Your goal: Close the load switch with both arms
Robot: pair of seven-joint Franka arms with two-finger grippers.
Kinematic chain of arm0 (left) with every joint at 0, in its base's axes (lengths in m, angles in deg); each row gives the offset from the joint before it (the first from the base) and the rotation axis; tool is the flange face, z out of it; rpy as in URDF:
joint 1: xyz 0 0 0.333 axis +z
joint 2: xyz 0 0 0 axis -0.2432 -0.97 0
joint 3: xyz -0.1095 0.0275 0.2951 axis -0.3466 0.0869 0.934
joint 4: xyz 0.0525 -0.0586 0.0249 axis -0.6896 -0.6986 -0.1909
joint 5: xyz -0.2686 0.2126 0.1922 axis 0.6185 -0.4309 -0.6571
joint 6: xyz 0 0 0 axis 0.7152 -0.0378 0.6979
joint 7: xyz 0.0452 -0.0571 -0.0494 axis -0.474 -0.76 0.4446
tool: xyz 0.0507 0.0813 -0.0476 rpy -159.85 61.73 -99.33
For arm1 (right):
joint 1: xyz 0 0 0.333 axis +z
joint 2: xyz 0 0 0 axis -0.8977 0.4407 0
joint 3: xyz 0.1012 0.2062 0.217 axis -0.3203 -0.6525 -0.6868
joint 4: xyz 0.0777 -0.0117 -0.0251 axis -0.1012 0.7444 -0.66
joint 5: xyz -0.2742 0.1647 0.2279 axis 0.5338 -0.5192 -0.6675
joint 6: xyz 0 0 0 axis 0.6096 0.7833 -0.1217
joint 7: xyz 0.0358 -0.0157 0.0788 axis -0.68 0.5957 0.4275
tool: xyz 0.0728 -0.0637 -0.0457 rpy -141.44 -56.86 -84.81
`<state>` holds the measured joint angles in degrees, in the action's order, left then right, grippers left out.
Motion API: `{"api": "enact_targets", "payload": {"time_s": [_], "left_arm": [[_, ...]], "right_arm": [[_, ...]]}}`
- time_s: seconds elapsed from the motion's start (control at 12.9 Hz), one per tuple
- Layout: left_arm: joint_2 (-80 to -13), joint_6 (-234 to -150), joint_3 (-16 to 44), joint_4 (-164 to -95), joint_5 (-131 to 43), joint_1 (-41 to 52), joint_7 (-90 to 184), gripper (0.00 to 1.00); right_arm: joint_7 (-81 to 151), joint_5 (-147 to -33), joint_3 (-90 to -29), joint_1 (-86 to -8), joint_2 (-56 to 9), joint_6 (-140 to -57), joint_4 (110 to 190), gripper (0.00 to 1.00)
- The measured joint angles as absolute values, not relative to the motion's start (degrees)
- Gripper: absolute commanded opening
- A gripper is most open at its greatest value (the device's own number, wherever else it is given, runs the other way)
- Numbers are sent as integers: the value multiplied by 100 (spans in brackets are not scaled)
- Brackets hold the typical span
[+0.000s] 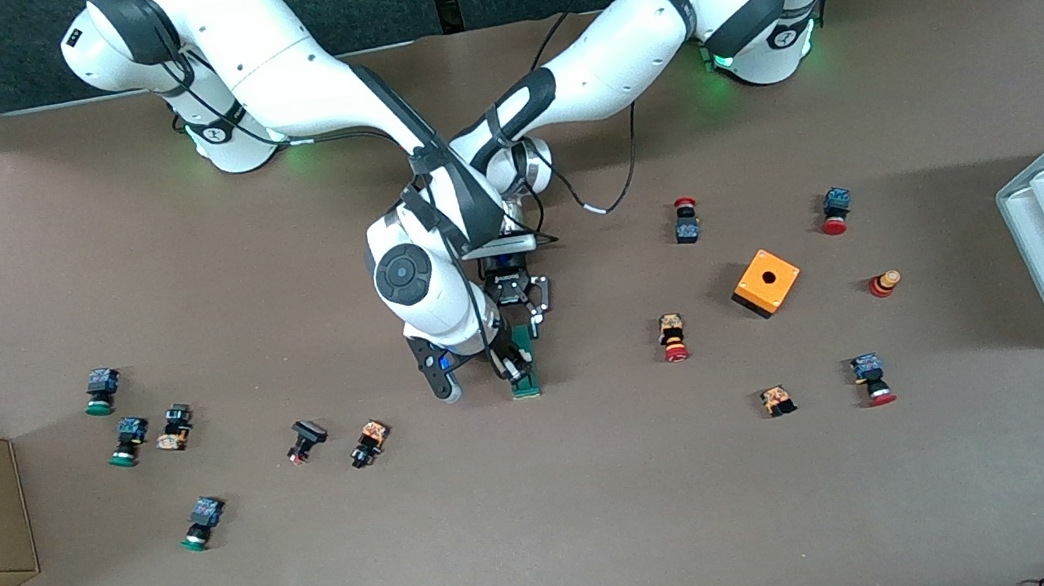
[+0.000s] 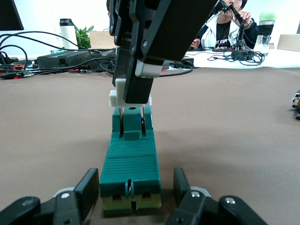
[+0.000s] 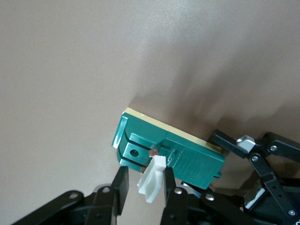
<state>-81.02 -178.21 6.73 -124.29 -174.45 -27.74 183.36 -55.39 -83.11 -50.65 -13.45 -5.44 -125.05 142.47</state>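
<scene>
In the front view the load switch point(image 1: 524, 369) lies flat on the brown table point(image 1: 613, 523) near its middle, nearer to the front camera than both arms' bases, with the left gripper point(image 1: 524, 305) and the right gripper point(image 1: 503, 366) both down at it. The left wrist view shows the left gripper's fingers point(image 2: 89, 187) spread apart, flanking one end of the green block without clearly touching it. The right wrist view shows the right gripper's fingers point(image 3: 168, 187) straddling the white lever point(image 3: 153, 183) at the switch's other end.
</scene>
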Motion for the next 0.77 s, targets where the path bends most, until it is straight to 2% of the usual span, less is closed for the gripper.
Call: {"api": "enact_targets", "payload": {"time_s": [0.23, 0.54, 0.77], "left_arm": [[-8102, -17820, 673, -12429, -17445, -2775, 18338, 72], [-8103, -17820, 674, -12429, -17445, -2775, 18339, 72], [-8103, -17820, 674, -12429, -17445, -2775, 18339, 72]], "right_arm": [[-5539, -8311, -5056, -1364, -544, -12440, 14162, 36], [-5539, -8311, -5055, -1380, -545, -12416, 14133, 28], [-5546, -8311, -5055, -1380, -544, -12407, 14132, 26]]}}
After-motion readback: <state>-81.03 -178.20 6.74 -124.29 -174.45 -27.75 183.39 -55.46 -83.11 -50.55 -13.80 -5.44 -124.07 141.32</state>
